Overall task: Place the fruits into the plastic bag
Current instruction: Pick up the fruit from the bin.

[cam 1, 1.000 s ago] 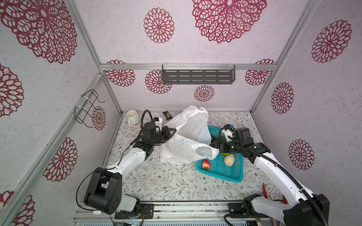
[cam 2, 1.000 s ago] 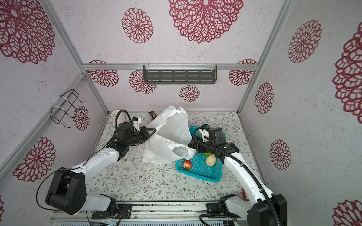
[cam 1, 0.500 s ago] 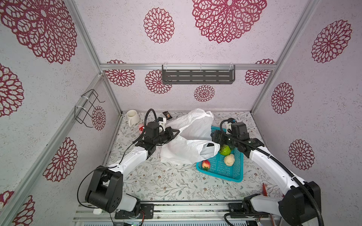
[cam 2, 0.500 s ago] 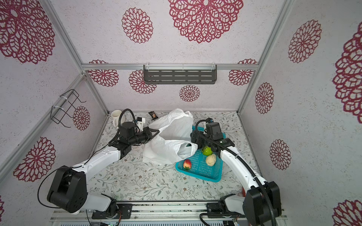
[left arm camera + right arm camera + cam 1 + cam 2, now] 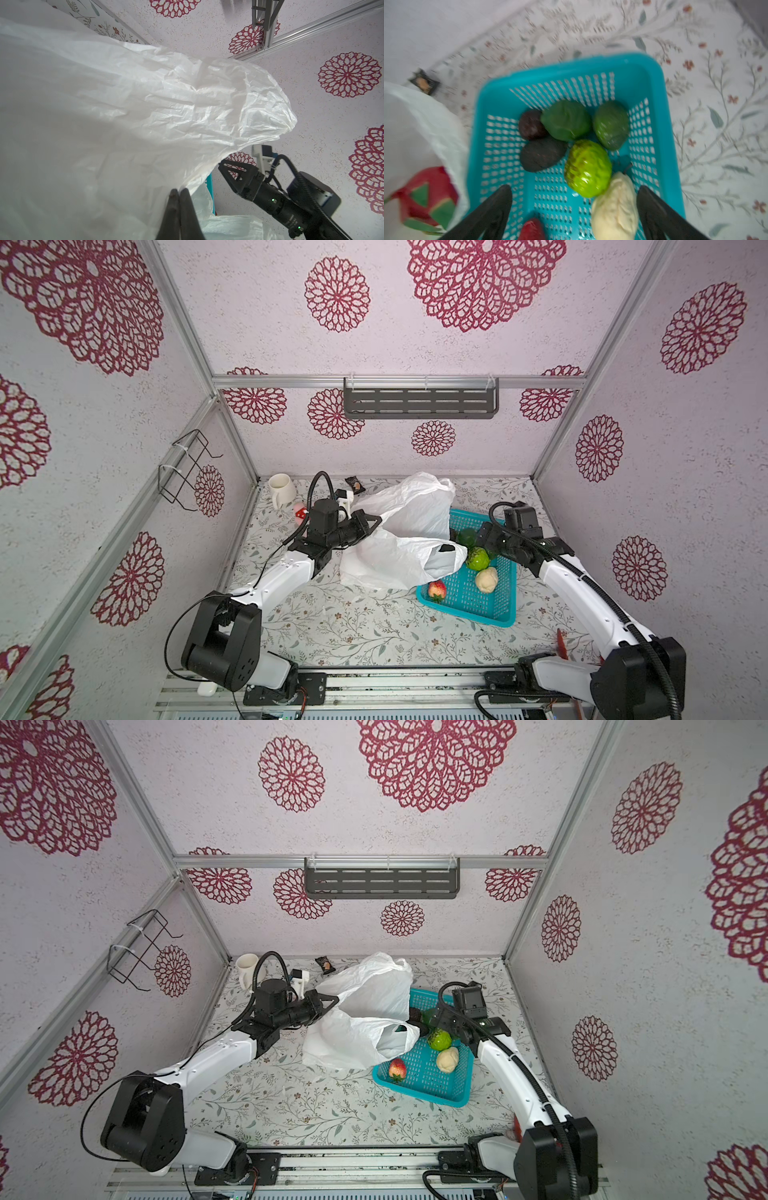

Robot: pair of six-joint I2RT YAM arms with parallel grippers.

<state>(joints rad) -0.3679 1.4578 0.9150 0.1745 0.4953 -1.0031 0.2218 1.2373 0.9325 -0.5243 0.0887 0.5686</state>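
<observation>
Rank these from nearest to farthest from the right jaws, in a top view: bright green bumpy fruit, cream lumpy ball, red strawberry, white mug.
1. Bright green bumpy fruit, teal basket, right beside the jaws.
2. Cream lumpy ball, just past it.
3. Red strawberry, basket's front corner.
4. White mug, far back-left corner.

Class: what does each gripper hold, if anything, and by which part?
Left gripper: shut on the plastic bag, pinching a fold on the side away from the basket. Right gripper: open above it, holding nothing.
</observation>
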